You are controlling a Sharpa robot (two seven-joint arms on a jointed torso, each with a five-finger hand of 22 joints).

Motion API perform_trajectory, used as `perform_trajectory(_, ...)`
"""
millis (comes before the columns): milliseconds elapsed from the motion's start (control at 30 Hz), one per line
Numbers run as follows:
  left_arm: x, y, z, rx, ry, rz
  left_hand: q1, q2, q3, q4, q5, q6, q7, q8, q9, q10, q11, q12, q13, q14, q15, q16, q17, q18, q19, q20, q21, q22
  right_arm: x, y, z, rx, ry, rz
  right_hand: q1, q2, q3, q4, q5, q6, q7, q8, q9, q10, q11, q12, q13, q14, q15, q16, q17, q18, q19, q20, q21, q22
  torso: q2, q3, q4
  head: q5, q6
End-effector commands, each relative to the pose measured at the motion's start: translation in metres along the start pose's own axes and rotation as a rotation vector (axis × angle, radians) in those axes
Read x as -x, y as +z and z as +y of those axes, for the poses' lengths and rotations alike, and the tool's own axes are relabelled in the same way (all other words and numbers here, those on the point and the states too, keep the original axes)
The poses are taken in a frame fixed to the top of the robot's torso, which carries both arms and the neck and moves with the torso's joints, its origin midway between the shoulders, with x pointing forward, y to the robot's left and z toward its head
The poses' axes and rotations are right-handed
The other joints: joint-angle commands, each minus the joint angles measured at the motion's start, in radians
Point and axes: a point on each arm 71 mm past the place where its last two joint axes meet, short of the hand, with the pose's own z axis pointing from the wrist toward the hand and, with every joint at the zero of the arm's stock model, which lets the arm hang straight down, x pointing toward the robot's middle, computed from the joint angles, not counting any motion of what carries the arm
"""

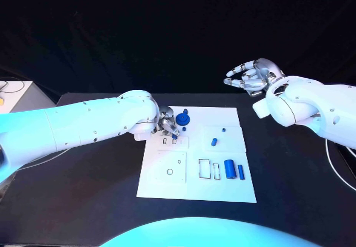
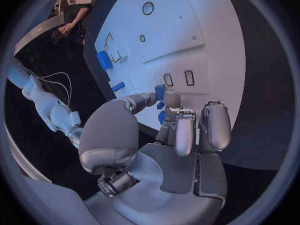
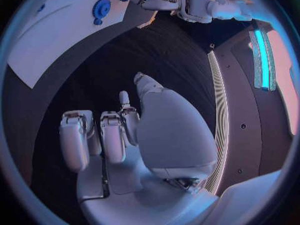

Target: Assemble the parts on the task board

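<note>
Blue parts look like small hard plastic; light, stiff, smooth, so likely slippery under metal fingertips and prone to roll or flick away. Landmark is the board (image 1: 197, 177): white plate, mid-table. Gear (image 1: 184, 120) sits at the board's far-left corner; short peg (image 1: 213, 141) lies near board centre; cylinder (image 1: 230, 169) and thin bar (image 1: 242, 172) lie side by side toward the near-right, just right of two rectangular slots.

Left hand (image 1: 166, 126) is down on the board's far-left area, just beside the gear; in the left wrist view its fingertips (image 2: 172, 101) close round a small blue piece (image 2: 160, 91); looks like a pinch, but contact isn't fully clear. Right hand (image 1: 252, 75) hangs off the board, past its far-right corner, fingers curled in, nothing in them.

Handling call: take cylinder and bar across the short axis at mid-length; gear by its rim or hub; low force, parts shouldn't crush but will squirt out if pinched off-centre.
</note>
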Motion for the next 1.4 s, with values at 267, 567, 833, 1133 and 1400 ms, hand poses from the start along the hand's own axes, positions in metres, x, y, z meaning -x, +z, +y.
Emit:
perform_trajectory(267, -0.0056, 0.0010, -0.0016, 0.001, 0.065, 0.048, 0.013, 0.002, 0.206, -0.204, 0.004, 0.016, -0.011, 0.001, 0.032, -0.002, -0.002, -0.002, -0.002, 0.080, -0.006, 0.000, 0.192, -0.015, 0.003, -0.001, 0.004, -0.002, -0.0017, -0.0001, -0.0001, 0.002, -0.006, 0.015, -0.007, -0.003, 0.007, -0.001, -0.004, -0.006, 0.000, 0.005, -0.001, -0.005, 0.003, -0.006, 0.095, 0.092, -0.002, -0.004, 0.225, 0.012, 0.073, 0.000, -0.002, 0.215, 0.000, -0.0009, 0.0012, -0.001, -0.002)
perform_trajectory(567, -0.0076, 0.0017, -0.0007, 0.004, 0.068, 0.063, 0.014, 0.003, 0.207, -0.204, 0.004, 0.016, -0.011, 0.000, 0.032, -0.005, -0.002, -0.005, -0.006, 0.079, -0.007, -0.001, 0.191, -0.015, 0.002, -0.001, 0.004, -0.003, -0.0035, -0.0002, 0.0000, 0.002, -0.006, 0.022, -0.007, -0.003, 0.007, -0.001, -0.004, -0.006, 0.000, 0.005, -0.001, -0.005, 0.003, -0.006, 0.095, 0.092, -0.002, -0.004, 0.225, 0.012, 0.073, 0.000, -0.002, 0.215, -0.001, -0.0007, 0.0008, 0.001, -0.004)
perform_trajectory(833, -0.0088, 0.0023, -0.0009, 0.004, 0.070, 0.067, 0.014, 0.003, 0.207, -0.204, 0.004, 0.016, -0.011, 0.000, 0.032, -0.005, -0.002, -0.005, -0.006, 0.079, -0.007, -0.001, 0.191, -0.015, 0.002, -0.001, 0.004, -0.003, -0.0047, -0.0001, -0.0004, 0.000, -0.006, 0.027, -0.007, -0.003, 0.010, -0.002, -0.004, -0.009, 0.001, 0.005, -0.002, -0.005, 0.003, -0.006, 0.095, 0.092, -0.002, -0.003, 0.226, 0.012, 0.073, 0.000, -0.002, 0.215, 0.000, -0.0008, 0.0001, 0.002, -0.005)
perform_trajectory(1133, -0.0090, 0.0026, 0.0010, 0.007, 0.066, 0.063, 0.014, 0.003, 0.207, -0.203, 0.004, 0.016, -0.011, -0.001, 0.032, -0.004, -0.001, -0.005, -0.005, 0.079, -0.007, -0.001, 0.191, -0.015, 0.002, -0.002, 0.003, -0.004, -0.0052, -0.0001, -0.0008, -0.002, -0.007, 0.029, -0.008, -0.003, 0.010, -0.002, -0.005, -0.009, 0.001, 0.005, -0.002, -0.004, 0.003, -0.005, 0.095, 0.092, -0.002, -0.004, 0.226, 0.012, 0.073, 0.000, -0.002, 0.216, 0.000, 0.0000, 0.0004, 0.002, -0.007)
perform_trajectory(1400, -0.0087, 0.0029, 0.0021, 0.010, 0.066, 0.063, 0.014, 0.003, 0.207, -0.203, 0.004, 0.016, -0.011, -0.001, 0.032, -0.004, -0.001, -0.005, -0.005, 0.079, -0.007, -0.001, 0.191, -0.015, 0.002, -0.002, 0.003, -0.004, -0.0053, 0.0000, -0.0012, -0.003, -0.007, 0.030, -0.009, -0.003, 0.011, -0.002, -0.007, -0.009, 0.001, 0.005, -0.002, -0.004, 0.003, -0.005, 0.095, 0.092, -0.002, -0.003, 0.226, 0.012, 0.073, 0.000, -0.002, 0.216, 0.000, 0.0005, -0.0002, 0.002, -0.008)
